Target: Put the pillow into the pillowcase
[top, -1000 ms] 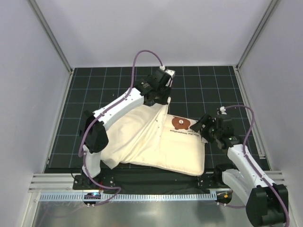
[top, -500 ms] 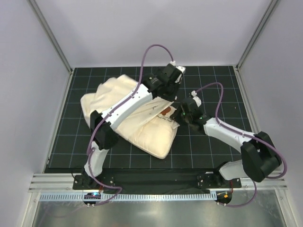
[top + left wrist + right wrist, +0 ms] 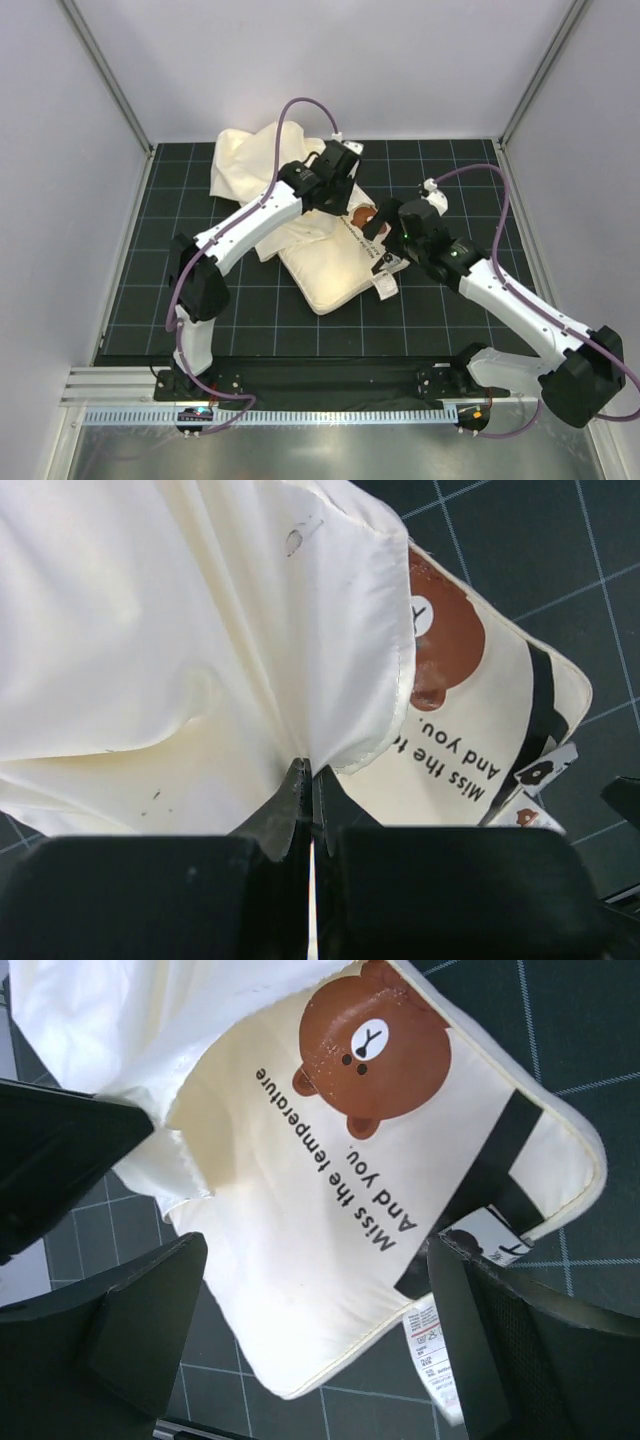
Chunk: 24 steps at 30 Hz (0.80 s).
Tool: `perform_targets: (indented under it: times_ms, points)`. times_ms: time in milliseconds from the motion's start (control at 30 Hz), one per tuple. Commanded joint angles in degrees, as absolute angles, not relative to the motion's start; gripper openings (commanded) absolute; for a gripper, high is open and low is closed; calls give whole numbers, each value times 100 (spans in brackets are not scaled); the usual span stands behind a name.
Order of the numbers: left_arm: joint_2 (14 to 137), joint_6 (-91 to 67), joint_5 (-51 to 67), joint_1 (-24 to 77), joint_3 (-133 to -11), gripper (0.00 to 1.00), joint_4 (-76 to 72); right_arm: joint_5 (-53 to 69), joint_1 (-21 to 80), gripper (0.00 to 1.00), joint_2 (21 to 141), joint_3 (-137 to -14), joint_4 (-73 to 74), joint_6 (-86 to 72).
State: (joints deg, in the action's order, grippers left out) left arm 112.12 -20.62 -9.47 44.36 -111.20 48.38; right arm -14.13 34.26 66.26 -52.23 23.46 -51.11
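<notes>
Top external takes in the whole layout: pillow (image 3: 335, 275) lying slantwise on the dark gridded bench (image 3: 470, 170), pillowcase (image 3: 250, 165) bunched off the pillow's far-left end and draped back over that end, left gripper (image 3: 345, 205) down at the pillow's far edge, right gripper (image 3: 380, 242) at the pillow's right corner. Cannot settle from up there how either gripper stands. Left wrist view supplies that for its own side: fingers pressed together, pinching a fold of the pillowcase right at the hem, with the hem lying across the pillow's face and covering part of the brown bear logo (image 3: 445, 630). Right wrist view adds the rest: fingers spread wide to either side of the pillow's exposed corner, holding nothing, with the whole bear, the printed words and a small white tag (image 3: 430, 1355) plain by that corner. As for contents: far part of the pillow under the pillowcase cloth, near part bare; whether truly inside the mouth, cannot tell.
</notes>
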Motion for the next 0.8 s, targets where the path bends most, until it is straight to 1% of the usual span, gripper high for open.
perform_targets:
  times_ms: [0, 133, 233, 267, 300, 333, 367, 400, 433, 500, 533, 567, 633, 667, 767]
  points:
    - [11100, -2144, -914, 4605, -11153, 0, 4579, -1556, 3401, 100, 6259, -5160, 2662, -5141]
    - [11180, -2127, -774, 4614, -11267, 2, 4553, -1634, 3401, 100, 5784, -4650, 2996, -5317]
    - [11119, -1969, -616, 4667, -11320, 11, 4474, -1417, 3410, 100, 5669, -4431, 3164, -5440]
    - [11118, -1943, -546, 4684, -11338, 16, 4456, -1267, 3419, 100, 5599, -4334, 3077, -5545]
    - [11127, -1925, -519, 4745, -11373, 18, 4439, -1153, 3532, 100, 5564, -4037, 2928, -5642]
    - [11136, -1881, -475, 4781, -11469, 20, 4438, -977, 3594, 100, 5503, -3851, 2396, -5895]
    - [11188, -1881, -388, 4799, -11522, 24, 4456, -915, 3690, 100, 5406, -3632, 1990, -5976]
    - [11215, -1890, -352, 4851, -11566, 28, 4482, -827, 3752, 100, 5370, -3160, 1551, -6072]
    - [11224, -1898, -325, 4869, -11575, 43, 4491, -609, 3823, 100, 5370, -2938, 607, -6256]
    - [11198, -1907, -386, 4878, -11497, 59, 4517, -536, 3850, 100, 5554, -2507, -242, -6380]
    - [11128, -1890, -465, 4887, -11418, 65, 4561, -527, 3850, 99, 5650, -2479, -603, -6433]
    - [11057, -1864, -605, 4878, -11121, 75, 4562, -536, 3850, 100, 5799, -2513, -633, -6434]
    - [10706, -1802, -1202, 4869, -10707, 82, 4535, -554, 3893, 100, 6177, -2750, -607, -6425]
    - [10575, -1776, -1396, 4852, -10235, 84, 4483, -641, 3920, 100, 6292, -2821, -606, -6416]
    - [9986, -1723, -1792, 4711, -9398, 87, 4149, -808, 3981, 100, 6661, -3041, -641, -6477]
